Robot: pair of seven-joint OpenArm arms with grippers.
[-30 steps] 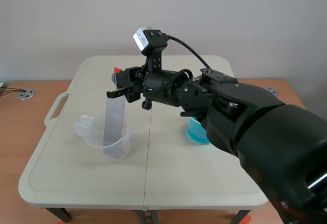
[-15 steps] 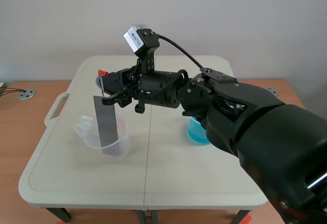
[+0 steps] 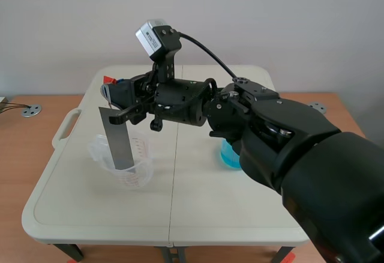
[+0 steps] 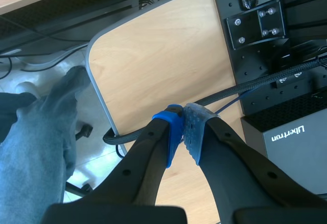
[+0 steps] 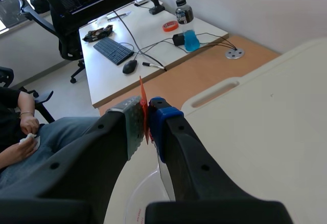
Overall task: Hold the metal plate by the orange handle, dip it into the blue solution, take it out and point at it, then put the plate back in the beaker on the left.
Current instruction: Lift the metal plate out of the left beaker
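Left gripper (image 4: 182, 132) pointed at a wooden desk (image 4: 153, 55), pads pressed together on nothing. Clear beaker (image 3: 129, 170) stood on the table (image 3: 210, 215) at 9 o'clock of the blue solution beaker (image 3: 228, 155), well apart. Metal plate (image 3: 117, 140) hung tilted, lower end inside the clear beaker. Right gripper (image 5: 145, 121) pinched the orange handle (image 5: 143, 106) at the plate's 12 o'clock.

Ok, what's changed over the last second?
The right gripper, shut on the orange handle, carried the metal plate further left in the scene view. The plate now leans more, with its lower end in the clear beaker. Nothing was grabbed or released. The clear beaker and the beaker of blue solution stayed put.
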